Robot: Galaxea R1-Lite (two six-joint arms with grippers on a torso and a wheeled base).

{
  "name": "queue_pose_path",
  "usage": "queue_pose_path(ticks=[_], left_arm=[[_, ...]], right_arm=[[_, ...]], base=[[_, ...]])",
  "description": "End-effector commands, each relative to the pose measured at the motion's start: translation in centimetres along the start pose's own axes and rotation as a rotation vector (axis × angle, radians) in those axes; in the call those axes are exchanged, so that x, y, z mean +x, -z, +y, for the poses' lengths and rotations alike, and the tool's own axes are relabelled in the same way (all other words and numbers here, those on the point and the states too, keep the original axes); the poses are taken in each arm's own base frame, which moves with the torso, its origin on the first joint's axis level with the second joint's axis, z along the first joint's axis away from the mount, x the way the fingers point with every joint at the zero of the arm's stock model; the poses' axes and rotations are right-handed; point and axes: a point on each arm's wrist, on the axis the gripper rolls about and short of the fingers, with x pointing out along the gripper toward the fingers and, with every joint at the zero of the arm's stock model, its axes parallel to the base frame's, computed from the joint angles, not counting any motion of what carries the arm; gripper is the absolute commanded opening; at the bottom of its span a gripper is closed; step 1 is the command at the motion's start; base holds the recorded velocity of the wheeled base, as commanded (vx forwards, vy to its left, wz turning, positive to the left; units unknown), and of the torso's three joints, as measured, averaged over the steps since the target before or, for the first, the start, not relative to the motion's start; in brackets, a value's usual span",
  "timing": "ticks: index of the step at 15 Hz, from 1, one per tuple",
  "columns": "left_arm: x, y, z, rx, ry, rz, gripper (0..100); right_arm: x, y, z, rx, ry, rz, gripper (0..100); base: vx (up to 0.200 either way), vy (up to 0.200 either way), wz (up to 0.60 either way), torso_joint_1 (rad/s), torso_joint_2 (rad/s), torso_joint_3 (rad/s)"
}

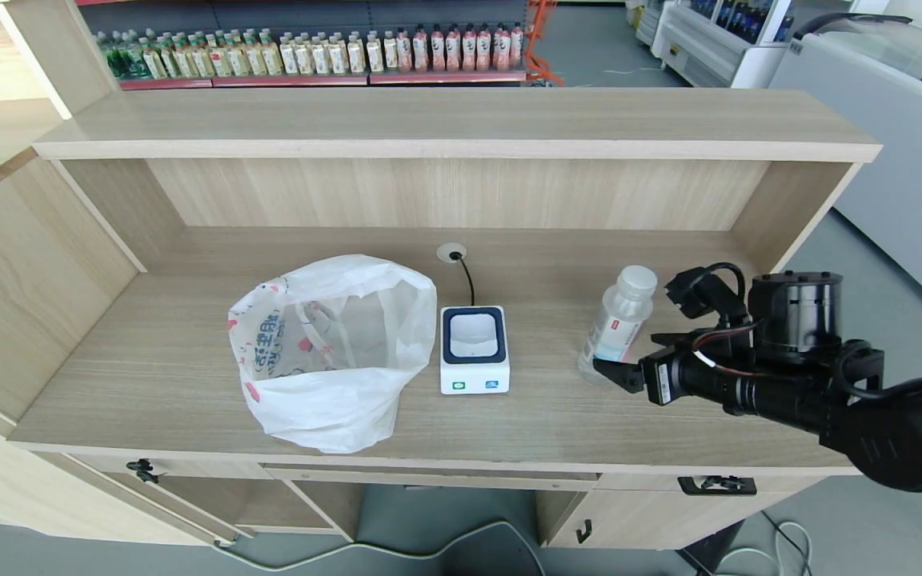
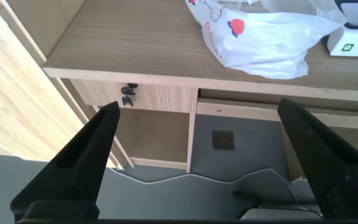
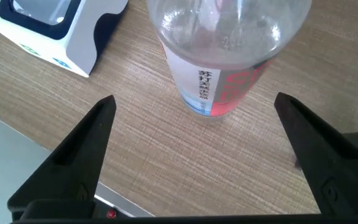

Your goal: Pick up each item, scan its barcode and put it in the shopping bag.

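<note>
We logged the bottle (image 1: 619, 320) upright on the counter (image 1: 149, 360), at 3 o'clock of the scanner (image 1: 474, 348). Right gripper (image 3: 194, 106), spread wide and empty, sat at its 5 o'clock, bottle centred ahead of the gap. Left gripper (image 2: 199, 104), likewise open, hung well apart.

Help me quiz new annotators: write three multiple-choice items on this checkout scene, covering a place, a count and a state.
1. Where is the scanner?
A) between the bag and the bottle
B) inside the bag
C) on the floor

2. How many bottles stand on the counter?
A) three
B) one
C) none

3. The right hand is:
A) shut on the bottle
B) shut on the bag
C) open

Answers:
1 A, it sits mid-counter between them.
2 B, a single clear bottle stands there.
3 C, it is spread wide, not clamped.
</note>
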Motion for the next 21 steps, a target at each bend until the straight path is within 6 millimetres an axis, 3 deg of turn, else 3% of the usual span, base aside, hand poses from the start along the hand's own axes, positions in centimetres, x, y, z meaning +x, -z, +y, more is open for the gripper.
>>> queue_pose_path(ticks=[1,7,21], left_arm=[[0.0,0.0,0.0,-0.001,-0.001,-0.001,100],[0.0,0.0,0.0,-0.001,-0.001,-0.001,100],[0.0,0.0,0.0,-0.001,-0.001,-0.001,100]], right_arm=[[1.2,0.5,0.3,-0.017,-0.007,0.021,100],[2.7,-0.4,0.8,-0.088,-0.012,-0.078,100],[5.0,-0.2,1.3,-0.096,-0.013,-0.222,100]], base=[[0.0,0.0,0.0,0.0,0.0,0.0],[0.0,0.0,0.0,0.0,0.0,0.0],[0.0,0.0,0.0,0.0,0.0,0.0]])
